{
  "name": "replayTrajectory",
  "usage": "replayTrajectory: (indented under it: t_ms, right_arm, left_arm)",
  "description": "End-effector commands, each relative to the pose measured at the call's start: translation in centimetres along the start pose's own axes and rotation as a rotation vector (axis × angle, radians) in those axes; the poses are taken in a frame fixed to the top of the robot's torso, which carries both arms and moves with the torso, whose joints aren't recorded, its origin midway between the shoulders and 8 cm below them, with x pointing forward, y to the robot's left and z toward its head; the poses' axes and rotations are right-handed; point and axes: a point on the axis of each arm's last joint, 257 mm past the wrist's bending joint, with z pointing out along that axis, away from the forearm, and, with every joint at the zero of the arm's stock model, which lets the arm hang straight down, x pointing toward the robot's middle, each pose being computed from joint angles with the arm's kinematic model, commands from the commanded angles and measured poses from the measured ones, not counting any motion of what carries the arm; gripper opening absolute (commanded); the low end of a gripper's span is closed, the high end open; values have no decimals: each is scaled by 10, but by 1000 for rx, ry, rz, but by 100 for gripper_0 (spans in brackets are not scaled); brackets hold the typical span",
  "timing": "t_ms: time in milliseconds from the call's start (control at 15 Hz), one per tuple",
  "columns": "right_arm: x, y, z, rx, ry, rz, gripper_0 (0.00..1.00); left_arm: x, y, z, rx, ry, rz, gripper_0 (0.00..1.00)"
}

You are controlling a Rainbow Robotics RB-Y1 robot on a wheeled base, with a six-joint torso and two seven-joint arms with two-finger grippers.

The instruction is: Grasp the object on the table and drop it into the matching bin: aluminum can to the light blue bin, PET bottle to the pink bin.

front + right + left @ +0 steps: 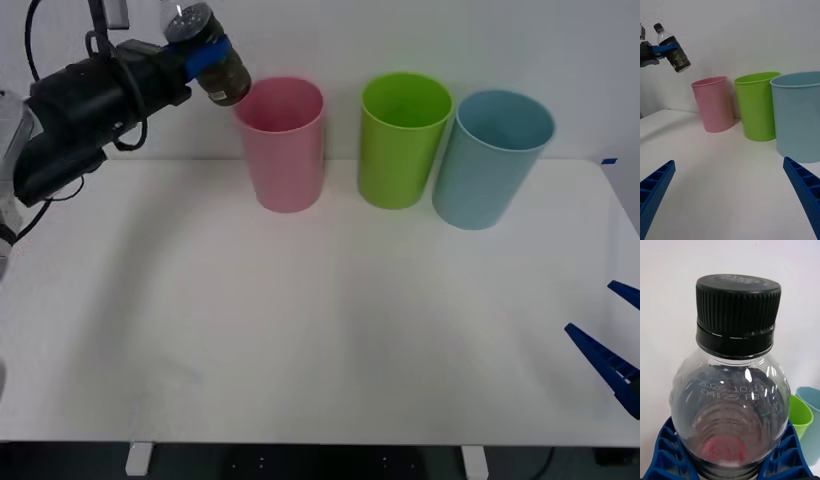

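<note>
So the white counter [300, 330] has three bins lined up along its far edge, pink bin [283, 143] toward the left corner, then a lime-green bin [402, 138], then the light blue bin [490, 157]. The left gripper [208, 57] has its fingers pinching the PET bottle [212, 62] around the body, tilted and held up in the air just beside the pink rim, I'd guess so it drops straight in once it's over the opening. The right gripper [730, 195] is held well above the counter's near right corner, fingers spread with nothing in them.
</note>
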Motion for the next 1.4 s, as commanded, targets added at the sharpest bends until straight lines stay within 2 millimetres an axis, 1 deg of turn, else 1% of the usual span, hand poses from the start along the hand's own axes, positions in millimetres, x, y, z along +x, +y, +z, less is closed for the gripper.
replayTrajectory:
  t_ms: [67,267,400,467,600,733,1200,1267,1333,1400]
  right_arm:
    - [0,0,0,0,0,0,100]
    - [0,0,0,0,0,0,100]
    - [0,0,0,0,0,0,100]
    - [0,0,0,0,0,0,100]
    - [0,0,0,0,0,0,100]
    - [0,0,0,0,0,0,100]
    - [0,0,0,0,0,0,100]
    - [0,0,0,0,0,0,100]
    - [0,0,0,0,0,0,100]
    - [0,0,0,0,0,0,100]
  left_arm:
    - [8,0,32,-11,51,31,0]
    - [20,-8,63,-16,106,74,0]
    - [24,-13,80,-21,143,111,0]
    - [26,-18,89,-17,159,123,0]
    - [30,-22,102,-27,181,145,0]
    - [30,-28,109,-31,170,140,0]
    - [28,-28,109,-32,156,126,1]
    - [28,-28,109,-33,153,122,9]
    - [24,-28,109,-33,143,113,22]
    - [23,-26,108,-35,142,114,63]
